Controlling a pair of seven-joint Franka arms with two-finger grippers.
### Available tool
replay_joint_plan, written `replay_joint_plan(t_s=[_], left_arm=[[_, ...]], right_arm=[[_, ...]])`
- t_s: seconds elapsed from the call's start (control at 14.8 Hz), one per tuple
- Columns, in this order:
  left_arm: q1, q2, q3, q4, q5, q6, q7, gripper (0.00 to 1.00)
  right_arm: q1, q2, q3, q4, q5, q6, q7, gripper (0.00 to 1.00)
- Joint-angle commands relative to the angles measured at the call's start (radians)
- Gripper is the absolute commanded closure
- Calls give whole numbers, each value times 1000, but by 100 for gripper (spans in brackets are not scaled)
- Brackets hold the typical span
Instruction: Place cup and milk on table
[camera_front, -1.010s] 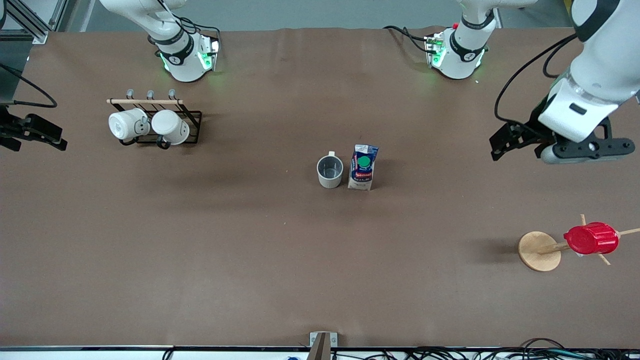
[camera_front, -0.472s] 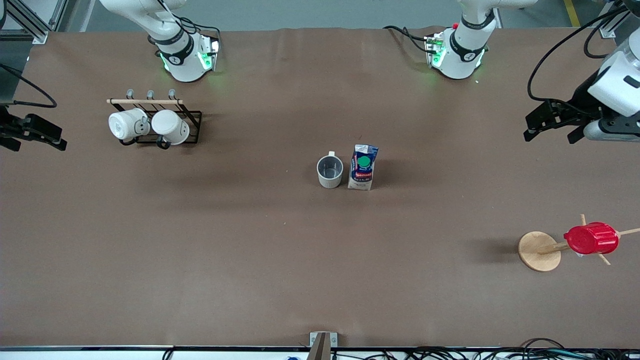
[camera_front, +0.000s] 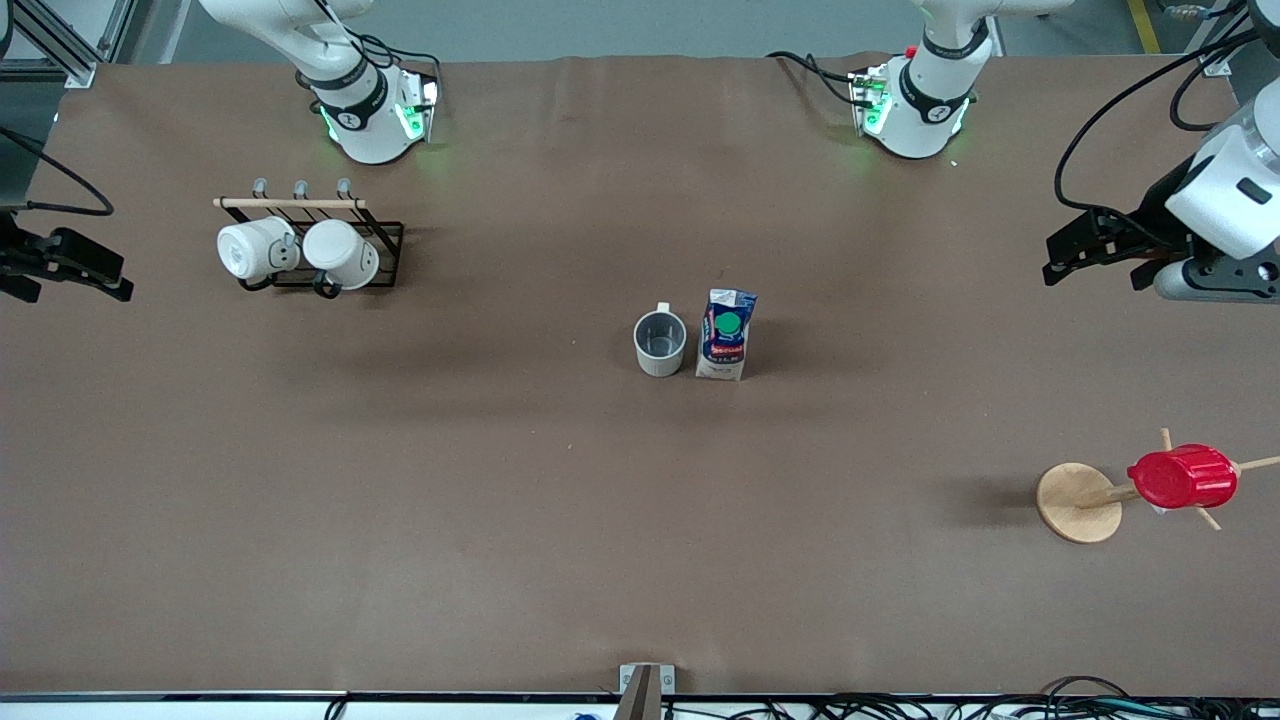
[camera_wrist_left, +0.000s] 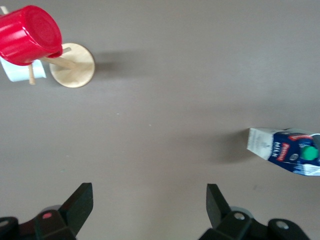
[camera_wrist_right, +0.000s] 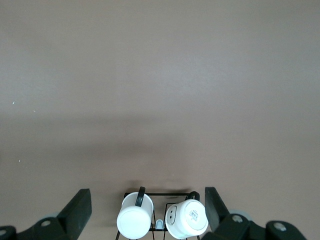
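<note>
Both my grippers are empty; the cup and milk stand on the table at frame centre.

At far left my right gripper waits, fingers spread wide, nothing held. At centre the cup stands upright just beside the milk on the table. At far right my left gripper, wide open and empty, has withdrawn toward the frame's edge over the past second, so I judge the placing done.

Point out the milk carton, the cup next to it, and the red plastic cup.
milk carton (camera_front: 726, 336), front view, on its blue front face.
cup (camera_front: 660, 345), front view, on its grey side wall.
red plastic cup (camera_front: 1182, 477), front view, on its ribbed side.
</note>
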Motion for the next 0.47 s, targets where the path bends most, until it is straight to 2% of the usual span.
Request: replay_joint_plan(t_s=[0.0,0.34,0.4], left_arm=[[-8,9,-30,23,43,-17,-18,0],[-20,10,-20,21,31,-7,-27,0],[-29,9,4,21,25,-4,-39,1]], right_arm=[[-7,-4,5,1,-7,-5,-11,0],[-7,-4,5,1,-7,-5,-11,0],[-7,-4,5,1,-7,-5,-11,0]])
